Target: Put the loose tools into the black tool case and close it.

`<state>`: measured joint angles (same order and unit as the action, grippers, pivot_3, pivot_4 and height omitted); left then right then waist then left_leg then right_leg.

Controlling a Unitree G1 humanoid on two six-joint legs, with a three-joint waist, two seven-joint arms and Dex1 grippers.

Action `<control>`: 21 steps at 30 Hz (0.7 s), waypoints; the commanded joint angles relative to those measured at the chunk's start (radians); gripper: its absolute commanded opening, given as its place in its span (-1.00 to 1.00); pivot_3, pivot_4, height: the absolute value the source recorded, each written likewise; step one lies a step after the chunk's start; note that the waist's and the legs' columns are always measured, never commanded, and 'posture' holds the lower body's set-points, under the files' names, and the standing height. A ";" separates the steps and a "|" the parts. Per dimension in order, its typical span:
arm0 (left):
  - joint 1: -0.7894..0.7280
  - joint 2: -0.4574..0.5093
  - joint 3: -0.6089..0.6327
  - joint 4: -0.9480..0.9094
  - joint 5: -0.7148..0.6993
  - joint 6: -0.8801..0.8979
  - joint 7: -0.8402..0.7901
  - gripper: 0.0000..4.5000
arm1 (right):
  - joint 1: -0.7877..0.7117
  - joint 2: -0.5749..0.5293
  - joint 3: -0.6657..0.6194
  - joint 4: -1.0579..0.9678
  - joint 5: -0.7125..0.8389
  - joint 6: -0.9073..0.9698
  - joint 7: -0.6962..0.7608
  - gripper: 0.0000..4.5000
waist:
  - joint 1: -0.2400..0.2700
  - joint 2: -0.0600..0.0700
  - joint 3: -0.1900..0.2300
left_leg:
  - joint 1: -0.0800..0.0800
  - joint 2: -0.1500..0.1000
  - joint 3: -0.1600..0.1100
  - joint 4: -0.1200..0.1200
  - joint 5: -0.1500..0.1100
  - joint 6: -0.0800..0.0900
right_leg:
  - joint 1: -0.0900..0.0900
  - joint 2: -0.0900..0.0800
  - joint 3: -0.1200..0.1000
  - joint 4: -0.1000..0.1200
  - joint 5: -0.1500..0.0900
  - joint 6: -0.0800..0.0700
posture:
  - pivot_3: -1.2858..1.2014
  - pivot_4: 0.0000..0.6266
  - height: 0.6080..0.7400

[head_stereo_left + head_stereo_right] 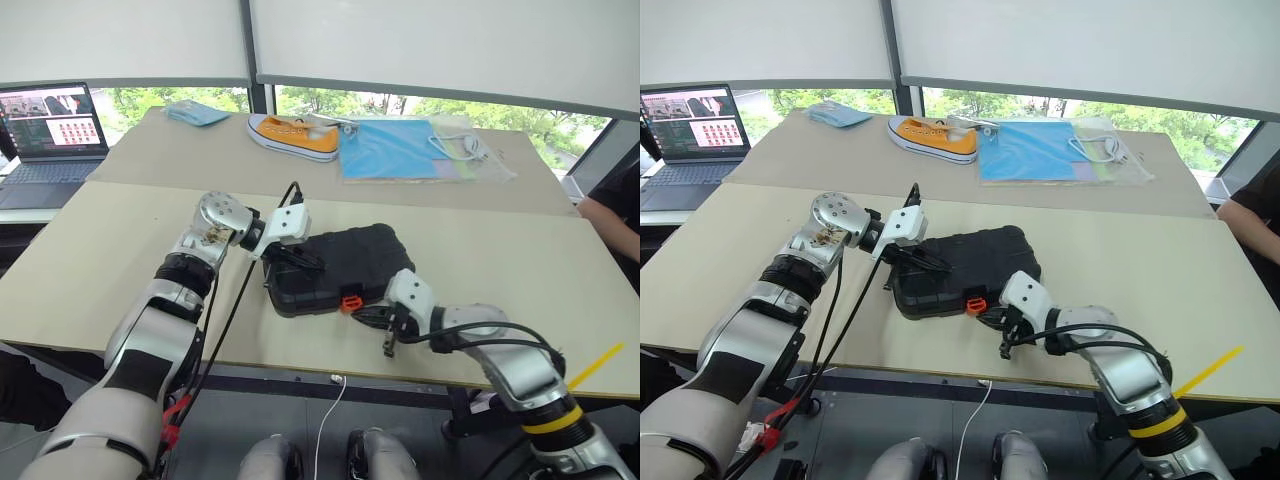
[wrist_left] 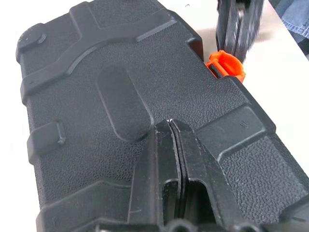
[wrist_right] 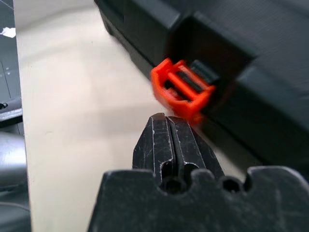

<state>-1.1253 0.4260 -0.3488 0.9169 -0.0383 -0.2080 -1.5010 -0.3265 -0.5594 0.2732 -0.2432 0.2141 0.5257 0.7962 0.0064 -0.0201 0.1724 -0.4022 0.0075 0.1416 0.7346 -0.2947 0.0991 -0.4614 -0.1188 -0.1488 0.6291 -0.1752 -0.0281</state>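
Just ahead of the right gripper [image 3: 170, 126], fingers pressed together, the flat black plastic tool case's [image 1: 345, 262] orange latch [image 3: 182, 92] could be missed, leaving it unfastened.

Bright daylight enters through the windows [image 1: 330, 100] beyond the desk [image 1: 120, 260]; the orange latch [image 3: 182, 91] just ahead of the right pincer [image 3: 170, 121] is blurred.

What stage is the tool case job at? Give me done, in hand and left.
Done: the black tool case lies with its lid down, and no loose tools lie on the table around it.
In hand: the shut left pincer rests on the lid, while the shut right pincer points at the orange latch.
Left: the latch sticks out, apparently not snapped; it probably needs pressing home.
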 commanded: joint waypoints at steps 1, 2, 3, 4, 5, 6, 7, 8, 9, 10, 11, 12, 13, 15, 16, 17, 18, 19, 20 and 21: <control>0.037 -0.004 -0.015 0.001 0.046 0.003 -0.008 -0.97 | -0.012 0.027 -0.002 -0.006 -0.020 -0.036 -0.025 -1.00 | 0.000 0.000 0.000 | 0.000 0.000 0.000 0.000 0.000 0.000 | 0.000 0.000 0.000 0.000 0.000 0.000 | 0.03 -0.52 0.67; 0.040 -0.005 -0.013 -0.002 0.047 0.004 -0.008 -0.97 | -0.010 0.036 -0.003 -0.005 -0.025 -0.039 -0.032 -1.00 | -0.001 0.000 0.000 | 0.000 0.000 0.000 0.000 0.000 0.000 | 0.000 0.000 0.000 0.000 0.000 0.000 | 0.03 -0.52 0.67; 0.043 -0.008 -0.014 -0.008 0.049 0.004 -0.009 -0.97 | -0.006 0.050 -0.008 -0.004 -0.029 -0.042 -0.048 -1.00 | -0.001 0.000 0.000 | 0.001 0.000 0.000 0.000 0.000 0.000 | 0.000 0.000 0.000 0.000 0.000 0.000 | 0.03 -0.52 0.67; 0.047 -0.011 -0.017 -0.013 0.055 -0.005 -0.008 -0.97 | -0.003 0.063 -0.013 -0.003 -0.034 -0.048 -0.064 -1.00 | -0.001 0.000 0.000 | 0.001 0.000 0.000 0.000 0.000 0.000 | 0.000 0.000 0.000 0.000 0.000 0.000 | 0.03 -0.52 0.67; 0.051 -0.013 -0.023 -0.017 0.064 -0.020 -0.007 -0.97 | 0.001 0.073 -0.017 -0.005 -0.039 -0.055 -0.076 -1.00 | -0.002 0.000 0.000 | 0.001 0.000 0.000 0.000 0.000 0.000 | 0.001 0.000 0.000 0.000 0.000 0.000 | 0.03 -0.52 0.67; 0.055 -0.014 -0.026 -0.021 0.071 -0.030 -0.006 -0.97 | 0.004 0.080 -0.020 -0.008 -0.043 -0.060 -0.083 -1.00 | -0.002 0.000 0.000 | 0.001 0.000 0.000 0.000 0.000 0.000 | 0.001 0.000 0.000 0.000 0.000 0.000 | 0.03 -0.52 0.67; 0.061 -0.006 -0.054 -0.012 0.117 -0.105 0.025 -0.97 | 0.013 0.091 -0.031 -0.024 -0.043 -0.079 -0.095 -1.00 | -0.004 0.000 0.000 | 0.001 0.000 0.000 0.000 0.000 0.000 | 0.001 0.000 0.000 0.000 0.000 0.000 | 0.03 -0.52 0.67; 0.065 0.004 -0.085 0.000 0.170 -0.187 0.062 -0.97 | 0.021 0.100 -0.043 -0.040 -0.043 -0.101 -0.107 -1.00 | -0.004 0.000 0.000 | 0.001 0.000 0.000 0.000 0.000 0.000 | 0.001 0.000 0.000 0.000 0.000 0.000 | 0.03 -0.52 0.67; 0.067 0.011 -0.112 0.015 0.220 -0.259 0.096 -0.97 | 0.029 0.106 -0.054 -0.054 -0.044 -0.121 -0.119 -1.00 | -0.004 0.001 0.000 | 0.002 0.000 0.000 0.000 0.000 0.000 | 0.001 0.000 0.000 0.000 0.000 0.000 | 0.03 -0.52 0.67; 0.067 0.016 -0.128 0.027 0.252 -0.306 0.119 -0.97 | 0.034 0.110 -0.061 -0.062 -0.045 -0.134 -0.126 -1.00 | -0.004 0.001 -0.002 | 0.003 0.000 0.000 0.000 0.000 -0.001 | 0.002 -0.001 0.000 0.000 0.000 0.000 | 0.03 -0.52 0.67; 0.067 0.015 -0.138 0.042 0.271 -0.336 0.134 -0.97 | 0.040 0.110 -0.067 -0.070 -0.051 -0.152 -0.132 -1.00 | -0.003 0.001 -0.005 | 0.004 0.000 0.000 0.000 0.000 -0.001 | 0.003 -0.001 0.000 0.000 0.000 0.000 | 0.03 -0.52 0.67; 0.067 0.010 -0.141 0.054 0.279 -0.351 0.142 -0.97 | 0.044 0.109 -0.077 -0.081 -0.054 -0.167 -0.138 -1.00 | -0.003 0.002 -0.006 | 0.005 0.000 0.000 0.000 0.000 -0.001 | 0.004 -0.002 0.000 0.000 0.000 0.000 | 0.03 -0.52 0.67; 0.069 0.001 -0.140 0.063 0.281 -0.357 0.145 -0.97 | 0.045 0.108 -0.090 -0.093 -0.054 -0.177 -0.146 -1.00 | -0.003 0.002 -0.007 | 0.006 0.000 0.000 -0.001 -0.001 -0.002 | 0.005 -0.003 0.000 0.000 0.000 0.000 | 0.03 -0.52 0.67; 0.072 -0.012 -0.137 0.075 0.283 -0.367 0.149 -0.97 | 0.039 0.106 -0.113 -0.106 -0.049 -0.184 -0.156 -1.00 | -0.003 0.001 -0.008 | 0.006 0.000 0.000 -0.001 -0.004 -0.008 | 0.005 -0.003 0.000 0.000 0.002 0.002 | 0.03 -0.52 0.67; 0.074 -0.016 -0.137 0.078 0.284 -0.374 0.150 -0.97 | 0.034 0.105 -0.121 -0.109 -0.044 -0.181 -0.157 -1.00 | -0.003 0.001 -0.008 | 0.006 0.000 0.000 0.000 -0.004 -0.008 | 0.005 -0.003 0.000 0.000 0.003 0.004 | 0.03 -0.52 0.67; 0.076 -0.017 -0.136 0.080 0.286 -0.380 0.150 -0.97 | 0.029 0.104 -0.126 -0.109 -0.041 -0.175 -0.157 -1.00 | -0.003 0.002 -0.009 | 0.006 0.000 0.000 0.000 -0.004 -0.009 | 0.005 -0.003 0.000 0.000 0.004 0.005 | 0.03 -0.52 0.67; 0.079 -0.020 -0.136 0.080 0.285 -0.384 0.148 -0.97 | 0.022 0.101 -0.129 -0.105 -0.039 -0.171 -0.154 -1.00 | -0.003 0.002 -0.010 | 0.006 0.000 0.000 0.000 -0.003 -0.009 | 0.005 -0.003 0.000 0.000 0.004 0.006 | 0.03 -0.52 0.67; 0.082 -0.021 -0.135 0.080 0.284 -0.387 0.145 -0.97 | 0.017 0.098 -0.129 -0.099 -0.038 -0.165 -0.148 -1.00 | -0.003 0.002 -0.011 | 0.006 0.000 0.000 0.000 -0.004 -0.008 | 0.005 -0.003 0.000 0.000 0.004 0.007 | 0.03 -0.52 0.67; 0.084 -0.022 -0.135 0.081 0.283 -0.388 0.143 -0.97 | 0.014 0.095 -0.126 -0.091 -0.039 -0.159 -0.144 -1.00 | -0.002 0.002 -0.013 | 0.007 0.001 0.000 0.000 -0.004 -0.007 | 0.005 -0.003 0.000 0.000 0.004 0.007 | 0.03 -0.52 0.67; 0.086 -0.024 -0.133 0.082 0.282 -0.388 0.141 -0.97 | 0.012 0.091 -0.120 -0.080 -0.043 -0.157 -0.141 -1.00 | -0.001 0.003 -0.015 | 0.007 0.001 0.000 0.000 -0.004 -0.007 | 0.005 -0.003 0.000 0.000 0.004 0.007 | 0.03 -0.52 0.67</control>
<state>-1.1036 0.4167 -0.4015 0.9483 0.1639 -0.6013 -1.3096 -0.2940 -0.4591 0.1938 -0.3110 0.1763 0.3907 0.6685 0.0056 -0.0167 0.1574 -0.3951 0.0079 0.1415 0.7343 -0.2982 0.0927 -0.4563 -0.1219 -0.1489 0.6293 -0.1709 -0.0215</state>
